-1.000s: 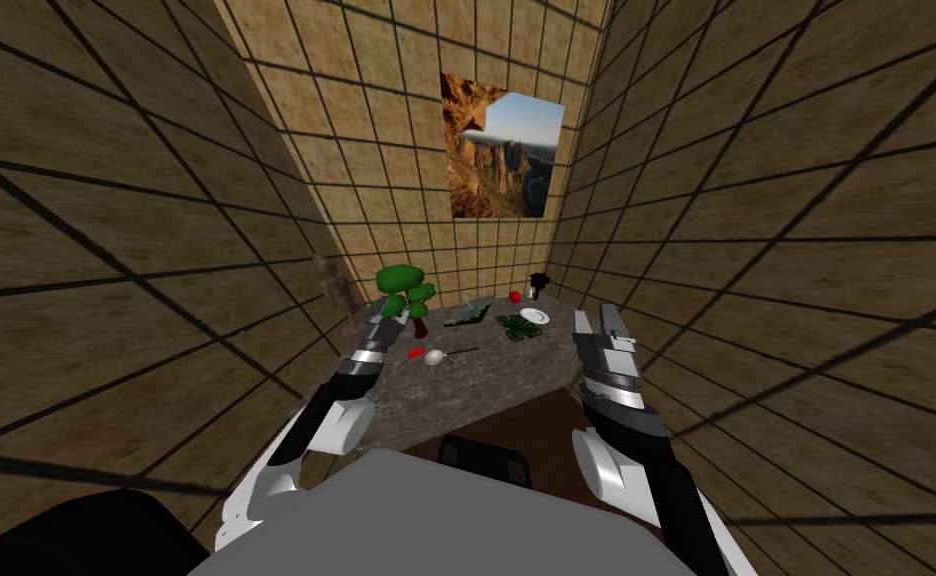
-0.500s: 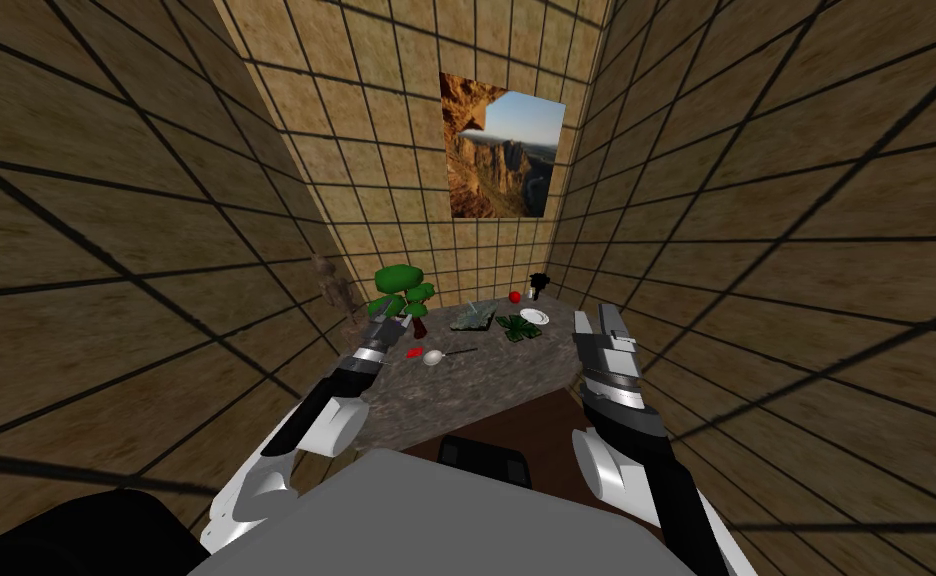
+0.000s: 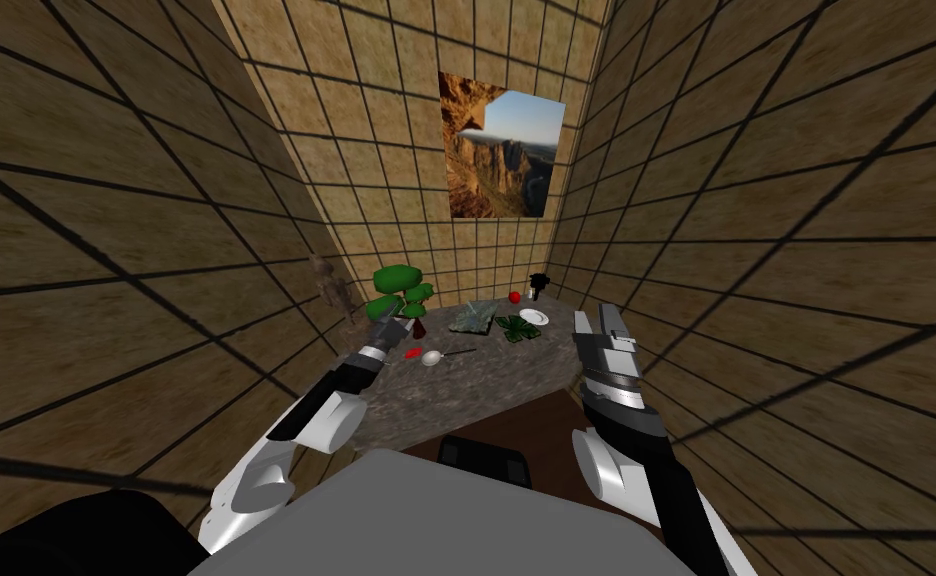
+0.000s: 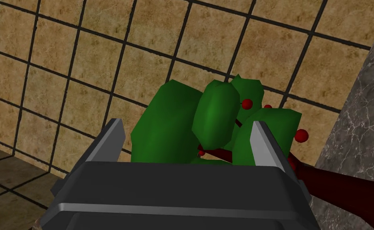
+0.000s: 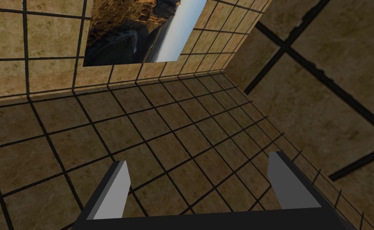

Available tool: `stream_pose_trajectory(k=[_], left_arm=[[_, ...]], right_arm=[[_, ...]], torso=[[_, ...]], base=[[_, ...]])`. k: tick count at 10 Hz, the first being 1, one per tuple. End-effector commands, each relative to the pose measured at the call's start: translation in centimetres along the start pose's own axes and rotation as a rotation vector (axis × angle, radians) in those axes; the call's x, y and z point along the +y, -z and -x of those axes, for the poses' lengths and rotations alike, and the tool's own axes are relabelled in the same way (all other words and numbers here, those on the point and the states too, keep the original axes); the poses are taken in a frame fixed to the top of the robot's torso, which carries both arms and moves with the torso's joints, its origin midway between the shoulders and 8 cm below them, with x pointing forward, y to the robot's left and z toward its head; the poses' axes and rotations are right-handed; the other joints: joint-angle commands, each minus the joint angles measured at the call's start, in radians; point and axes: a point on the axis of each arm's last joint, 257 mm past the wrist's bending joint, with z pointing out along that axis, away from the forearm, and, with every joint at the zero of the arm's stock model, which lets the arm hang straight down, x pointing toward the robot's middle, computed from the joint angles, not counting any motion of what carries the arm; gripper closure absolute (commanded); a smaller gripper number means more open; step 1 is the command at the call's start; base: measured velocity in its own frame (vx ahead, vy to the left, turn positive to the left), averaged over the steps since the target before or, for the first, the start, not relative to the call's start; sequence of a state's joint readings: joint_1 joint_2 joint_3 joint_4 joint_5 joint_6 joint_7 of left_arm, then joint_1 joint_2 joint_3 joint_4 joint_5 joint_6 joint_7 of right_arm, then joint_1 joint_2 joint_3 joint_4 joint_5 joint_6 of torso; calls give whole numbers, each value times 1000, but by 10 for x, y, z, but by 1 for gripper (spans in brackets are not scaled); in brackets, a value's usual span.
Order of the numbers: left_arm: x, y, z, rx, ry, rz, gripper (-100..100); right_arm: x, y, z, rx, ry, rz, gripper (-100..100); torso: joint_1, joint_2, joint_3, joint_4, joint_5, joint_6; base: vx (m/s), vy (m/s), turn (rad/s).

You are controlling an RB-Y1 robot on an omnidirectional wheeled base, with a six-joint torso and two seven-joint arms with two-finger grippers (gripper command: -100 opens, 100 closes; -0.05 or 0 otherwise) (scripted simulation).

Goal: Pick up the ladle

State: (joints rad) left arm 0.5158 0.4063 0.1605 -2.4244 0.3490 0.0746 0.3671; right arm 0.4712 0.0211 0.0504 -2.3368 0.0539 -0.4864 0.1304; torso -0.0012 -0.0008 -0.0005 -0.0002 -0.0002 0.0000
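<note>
Green plant [image 4: 162, 123] before left pincer [image 4: 186, 127], open, empty | ladle [image 3: 436, 356] beside red piece [image 3: 414, 352]

Ladle [image 3: 436, 356] lies on counter [image 3: 456, 400], left side. Plant [image 3: 403, 285] stands behind ladle, at rear left. Plate [image 3: 534, 316] lies at rear right, well apart.

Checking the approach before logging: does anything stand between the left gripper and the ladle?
Yes: a small red object lies on the counter beside the ladle, on the side toward the left gripper. The plant stands just ahead of the open jaws.
</note>
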Motion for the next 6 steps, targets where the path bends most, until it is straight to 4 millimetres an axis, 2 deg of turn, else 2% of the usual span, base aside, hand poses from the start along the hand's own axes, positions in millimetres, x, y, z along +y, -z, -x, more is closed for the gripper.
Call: stream_pose_trajectory(k=[1, 6], left_arm=[[11, -1, 4, -4, 29, 54, -100], [40, 1, 13, -29, 80, 180, -100]], right_arm=[[0, 0, 0, 0, 0, 0, 0], [0, 0, 0, 0, 0, 0, 0]], torso=[[0, 0, 0, 0, 0, 0], [0, 0, 0, 0, 0, 0]], base=[[14, -26, 6], [13, -22, 4]])
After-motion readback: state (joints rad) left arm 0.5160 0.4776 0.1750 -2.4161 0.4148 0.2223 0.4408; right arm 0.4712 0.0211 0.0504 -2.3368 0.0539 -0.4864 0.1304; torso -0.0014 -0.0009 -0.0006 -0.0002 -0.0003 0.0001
